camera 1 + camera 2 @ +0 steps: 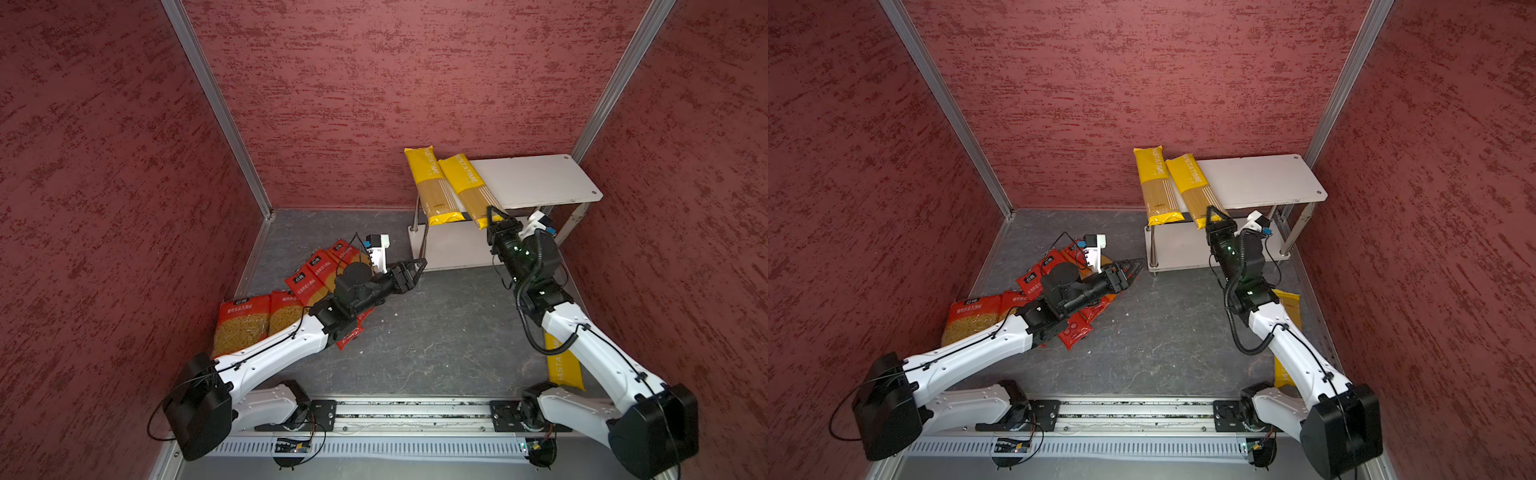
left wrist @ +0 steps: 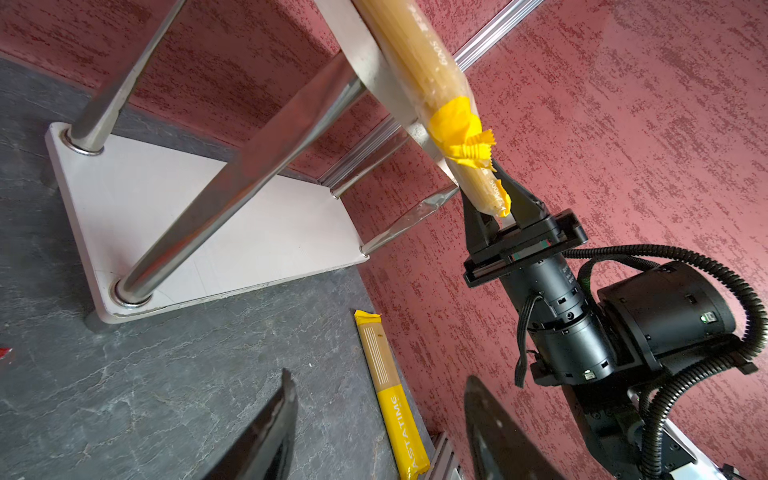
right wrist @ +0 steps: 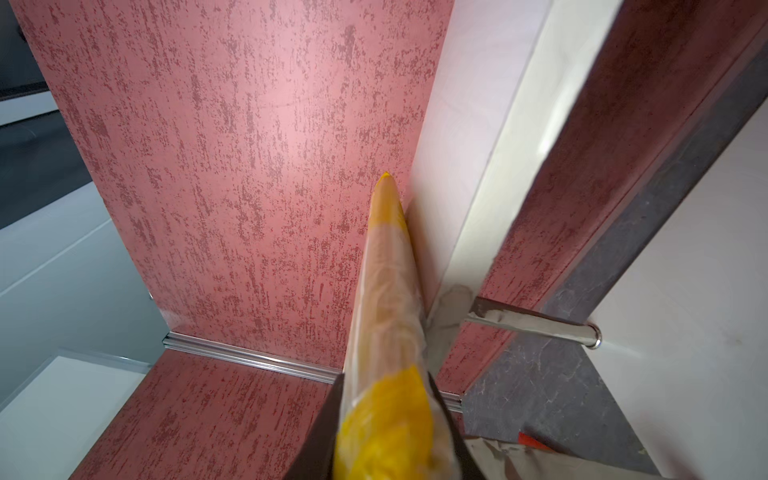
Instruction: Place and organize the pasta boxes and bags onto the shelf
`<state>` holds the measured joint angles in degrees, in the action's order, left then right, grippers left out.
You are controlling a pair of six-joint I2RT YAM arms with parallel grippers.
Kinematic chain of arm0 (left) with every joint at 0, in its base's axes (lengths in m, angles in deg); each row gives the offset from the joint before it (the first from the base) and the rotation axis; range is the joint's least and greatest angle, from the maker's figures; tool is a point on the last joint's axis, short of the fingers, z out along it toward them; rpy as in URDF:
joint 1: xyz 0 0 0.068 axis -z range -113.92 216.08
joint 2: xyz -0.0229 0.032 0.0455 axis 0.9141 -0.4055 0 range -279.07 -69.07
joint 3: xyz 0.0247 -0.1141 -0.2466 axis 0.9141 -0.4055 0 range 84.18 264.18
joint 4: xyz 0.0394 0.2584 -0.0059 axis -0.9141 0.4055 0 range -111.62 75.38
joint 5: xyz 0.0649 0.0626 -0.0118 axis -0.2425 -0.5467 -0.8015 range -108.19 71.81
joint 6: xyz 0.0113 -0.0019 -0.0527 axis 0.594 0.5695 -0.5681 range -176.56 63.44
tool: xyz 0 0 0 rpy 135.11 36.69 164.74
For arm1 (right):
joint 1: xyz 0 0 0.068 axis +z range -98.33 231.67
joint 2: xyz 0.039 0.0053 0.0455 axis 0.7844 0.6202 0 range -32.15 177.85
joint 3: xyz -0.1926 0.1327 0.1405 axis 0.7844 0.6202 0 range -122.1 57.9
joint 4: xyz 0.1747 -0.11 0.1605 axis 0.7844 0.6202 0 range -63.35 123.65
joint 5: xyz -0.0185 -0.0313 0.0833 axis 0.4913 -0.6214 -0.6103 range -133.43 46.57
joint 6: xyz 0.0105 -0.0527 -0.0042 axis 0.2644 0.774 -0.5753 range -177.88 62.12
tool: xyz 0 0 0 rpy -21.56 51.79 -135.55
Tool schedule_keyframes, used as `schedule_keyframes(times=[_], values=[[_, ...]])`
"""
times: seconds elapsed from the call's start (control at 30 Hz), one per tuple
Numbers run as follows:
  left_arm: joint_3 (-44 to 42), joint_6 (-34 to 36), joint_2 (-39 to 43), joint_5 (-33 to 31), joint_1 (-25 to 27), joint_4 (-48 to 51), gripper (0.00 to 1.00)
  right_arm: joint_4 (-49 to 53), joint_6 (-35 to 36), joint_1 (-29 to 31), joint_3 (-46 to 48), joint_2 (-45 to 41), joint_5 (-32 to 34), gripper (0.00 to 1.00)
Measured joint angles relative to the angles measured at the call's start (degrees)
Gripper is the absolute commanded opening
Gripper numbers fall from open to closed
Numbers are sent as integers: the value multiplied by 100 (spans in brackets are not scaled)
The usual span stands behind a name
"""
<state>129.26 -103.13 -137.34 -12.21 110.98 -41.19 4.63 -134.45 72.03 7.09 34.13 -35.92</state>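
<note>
The shelf (image 1: 536,178) (image 1: 1258,178) stands at the back right. Two yellow spaghetti packs lie across the left end of its top board, their near ends overhanging. My right gripper (image 1: 494,214) (image 1: 1214,214) (image 3: 386,415) is shut on the near end of the right-hand pack (image 1: 467,183) (image 3: 386,291); the left wrist view shows that grip (image 2: 494,199) too. The other pack (image 1: 430,183) lies free beside it. My left gripper (image 1: 419,266) (image 2: 382,419) hangs open and empty over the floor, beside the red spaghetti packs (image 1: 316,270).
Two wide red short-pasta bags (image 1: 243,324) lie at the left wall. A third yellow pack (image 1: 563,365) (image 2: 390,395) lies on the floor along the right wall, partly under my right arm. The shelf's lower board (image 2: 208,208) is bare. Red walls close in three sides.
</note>
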Motion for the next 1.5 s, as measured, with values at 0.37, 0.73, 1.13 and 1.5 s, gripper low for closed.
schedule_keyframes(times=[0.37,0.73,1.13,1.5], values=[[15,33,13,70,-168,68,68,-562,-83,468,0,348,911,18],[2870,-52,-1749,1552,-2402,636,79,-199,140,308,-249,382,758,21],[5536,35,-4131,2015,-2507,1657,67,107,186,192,-946,905,533,41],[6760,-61,-4833,2184,-2531,1869,44,573,289,-293,-706,341,-129,47]])
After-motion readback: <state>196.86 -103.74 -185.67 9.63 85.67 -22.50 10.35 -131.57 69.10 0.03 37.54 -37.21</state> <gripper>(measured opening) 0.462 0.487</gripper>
